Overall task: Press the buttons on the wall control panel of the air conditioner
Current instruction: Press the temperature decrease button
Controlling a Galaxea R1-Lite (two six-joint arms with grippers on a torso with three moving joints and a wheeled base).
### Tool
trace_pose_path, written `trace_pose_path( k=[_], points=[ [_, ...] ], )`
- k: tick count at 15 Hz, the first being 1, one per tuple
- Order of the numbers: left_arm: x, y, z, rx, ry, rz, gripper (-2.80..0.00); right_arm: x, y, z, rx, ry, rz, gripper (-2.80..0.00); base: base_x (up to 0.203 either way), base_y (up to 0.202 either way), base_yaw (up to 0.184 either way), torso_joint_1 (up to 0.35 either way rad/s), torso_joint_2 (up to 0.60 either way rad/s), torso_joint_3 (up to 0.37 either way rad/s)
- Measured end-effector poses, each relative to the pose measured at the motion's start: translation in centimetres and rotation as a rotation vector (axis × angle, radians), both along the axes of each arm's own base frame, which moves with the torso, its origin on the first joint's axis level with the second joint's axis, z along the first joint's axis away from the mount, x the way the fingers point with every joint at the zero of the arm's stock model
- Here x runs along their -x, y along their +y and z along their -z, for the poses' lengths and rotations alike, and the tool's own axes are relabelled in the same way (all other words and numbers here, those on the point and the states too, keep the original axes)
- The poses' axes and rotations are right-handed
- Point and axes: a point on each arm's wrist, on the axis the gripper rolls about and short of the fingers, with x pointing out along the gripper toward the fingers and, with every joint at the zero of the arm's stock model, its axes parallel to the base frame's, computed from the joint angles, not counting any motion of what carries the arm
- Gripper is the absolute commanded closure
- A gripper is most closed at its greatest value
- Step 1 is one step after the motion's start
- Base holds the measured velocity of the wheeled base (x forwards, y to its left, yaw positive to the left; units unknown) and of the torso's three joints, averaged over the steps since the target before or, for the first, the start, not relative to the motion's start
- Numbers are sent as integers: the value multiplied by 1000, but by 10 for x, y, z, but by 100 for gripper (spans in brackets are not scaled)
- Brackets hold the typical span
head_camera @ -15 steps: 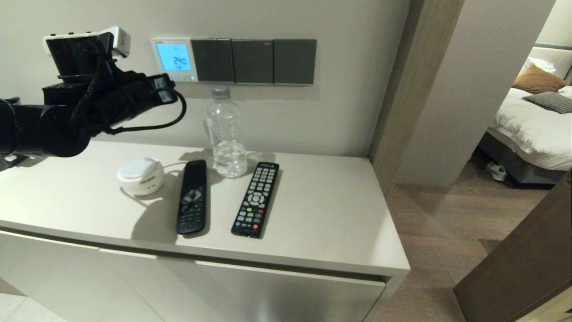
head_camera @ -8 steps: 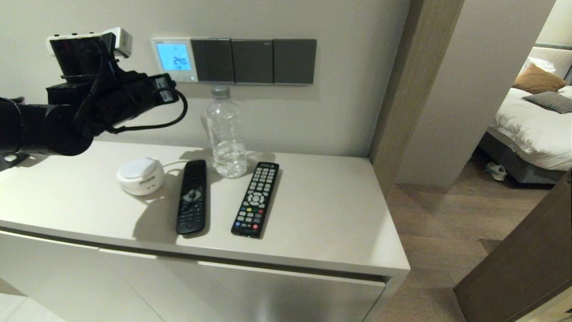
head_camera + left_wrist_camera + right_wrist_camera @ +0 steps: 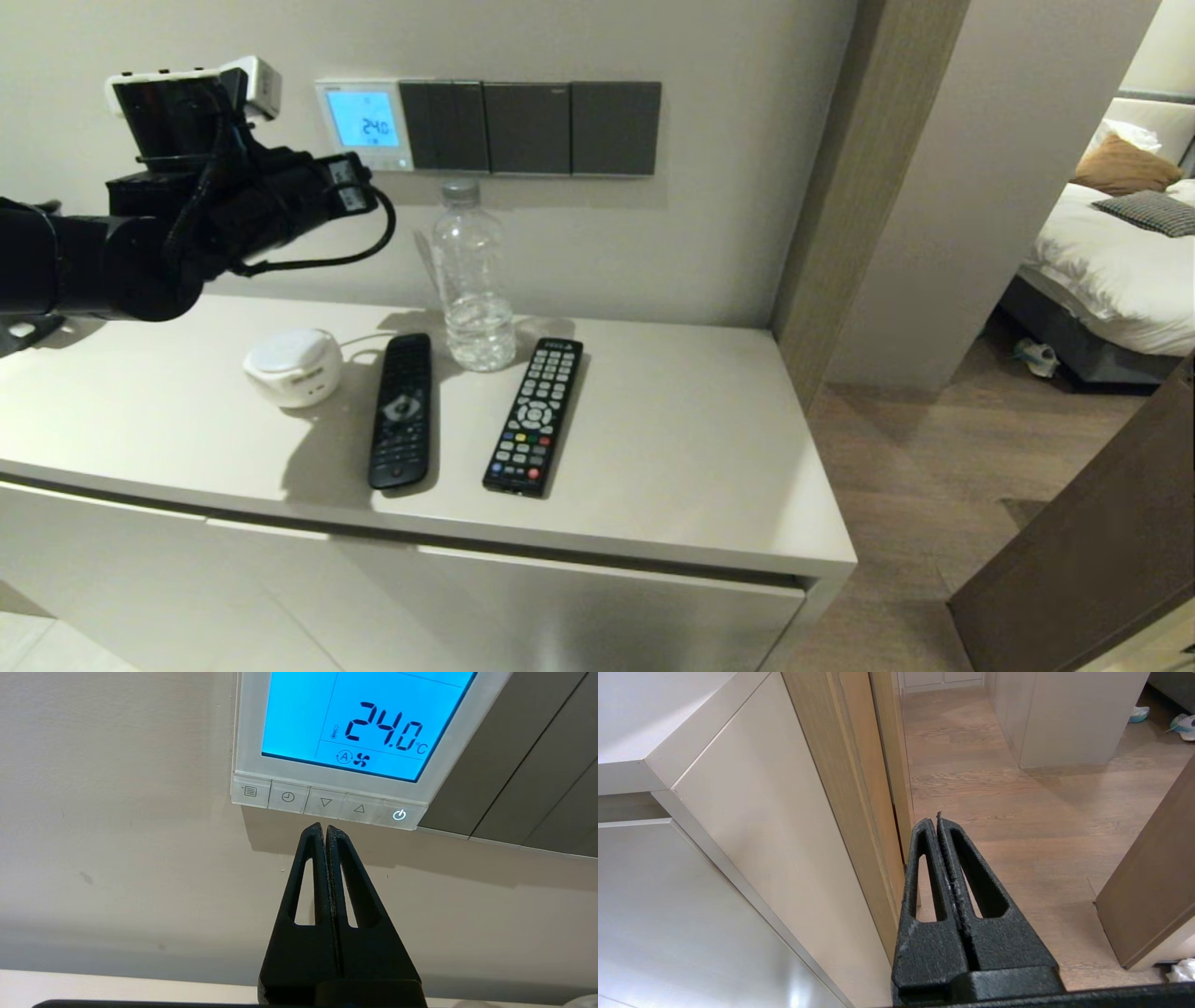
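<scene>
The white wall control panel (image 3: 364, 124) hangs on the wall with its screen lit blue, showing 24.0; it also shows in the left wrist view (image 3: 359, 723). A row of pale buttons (image 3: 327, 804) runs along its lower edge, with a lit power key (image 3: 399, 815) at one end. My left gripper (image 3: 324, 828) is shut and empty, its tips just below the down-arrow button (image 3: 325, 803), apart from it. In the head view it (image 3: 359, 187) is raised left of and below the panel. My right gripper (image 3: 937, 820) is shut and parked low beside the cabinet.
Dark grey switch plates (image 3: 529, 128) adjoin the panel on the right. On the cabinet top (image 3: 672, 439) stand a clear water bottle (image 3: 471, 280), two black remotes (image 3: 402, 409) (image 3: 534, 415) and a white round device (image 3: 293, 366). A doorway opens to the right.
My left arm has moved slightly to the right, toward the panel. The rest has not moved.
</scene>
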Motion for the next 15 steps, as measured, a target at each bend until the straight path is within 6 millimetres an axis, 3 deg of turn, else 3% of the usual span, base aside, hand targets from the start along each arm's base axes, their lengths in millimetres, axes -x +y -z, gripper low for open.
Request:
trace_pose_path(
  k=[15],
  points=[
    [-17,-4,5,2,-2,2,0,0,0,0,0,0,0,0,0,0,0,0,0,0]
  ],
)
